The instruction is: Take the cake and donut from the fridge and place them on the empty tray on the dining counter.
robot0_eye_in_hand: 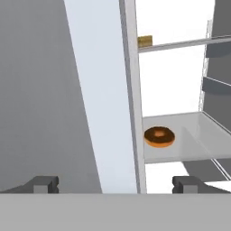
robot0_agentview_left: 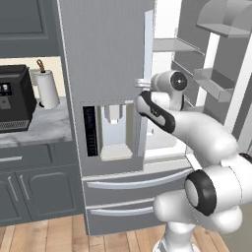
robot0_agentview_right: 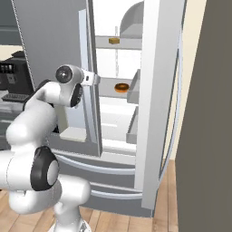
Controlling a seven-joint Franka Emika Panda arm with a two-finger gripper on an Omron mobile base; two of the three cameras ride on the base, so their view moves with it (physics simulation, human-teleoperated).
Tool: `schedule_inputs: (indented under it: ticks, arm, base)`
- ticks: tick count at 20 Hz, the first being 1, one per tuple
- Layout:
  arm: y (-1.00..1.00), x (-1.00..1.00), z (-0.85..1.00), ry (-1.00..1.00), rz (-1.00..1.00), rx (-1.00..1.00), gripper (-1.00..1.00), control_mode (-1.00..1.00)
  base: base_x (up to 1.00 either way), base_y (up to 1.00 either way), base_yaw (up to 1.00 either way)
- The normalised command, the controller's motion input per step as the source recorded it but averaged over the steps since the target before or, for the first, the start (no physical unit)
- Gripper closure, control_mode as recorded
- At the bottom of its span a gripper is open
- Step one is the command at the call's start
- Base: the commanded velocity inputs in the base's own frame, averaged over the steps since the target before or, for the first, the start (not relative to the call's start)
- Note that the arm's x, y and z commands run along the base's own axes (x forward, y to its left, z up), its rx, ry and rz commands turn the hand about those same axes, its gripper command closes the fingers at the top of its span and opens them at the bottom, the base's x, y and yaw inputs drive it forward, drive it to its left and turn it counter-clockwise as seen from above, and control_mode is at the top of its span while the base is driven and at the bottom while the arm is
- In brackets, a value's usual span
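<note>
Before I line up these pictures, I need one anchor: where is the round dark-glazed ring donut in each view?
Left base view: not in it.
Right base view: round dark-glazed ring donut right of centre, on the middle fridge shelf.
Hand view: donut right of centre, lower half.
Shared landmark: the grey steel fridge.

Inside the open fridge [robot0_agentview_right: 154, 113], the donut [robot0_eye_in_hand: 159, 136] lay on a middle shelf [robot0_eye_in_hand: 194, 140]; what looked like the cake [robot0_eye_in_hand: 145, 41] sat on the shelf above [robot0_eye_in_hand: 180, 44].

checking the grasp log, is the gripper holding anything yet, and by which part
Nothing is held. The gripper is open, with the donut lying on its fridge shelf beyond the fingertips.
</note>
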Motion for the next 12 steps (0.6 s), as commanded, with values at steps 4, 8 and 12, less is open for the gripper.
schedule_inputs:
  ticks: [4,8,12]
  arm:
    - [-0.06,0.86,0.0,0.0,0.0,0.0,-1.0,-1.0]
    - [-0.04,0.89,0.0,0.0,0.0,0.0,-1.0,-1.0]
    - [-0.02,0.9,0.0,0.0,0.0,0.0,-1.0,-1.0]
  base:
    - [0.0,0.0,0.0]
    - [0.0,0.0,0.0]
    - [0.0,0.0,0.0]
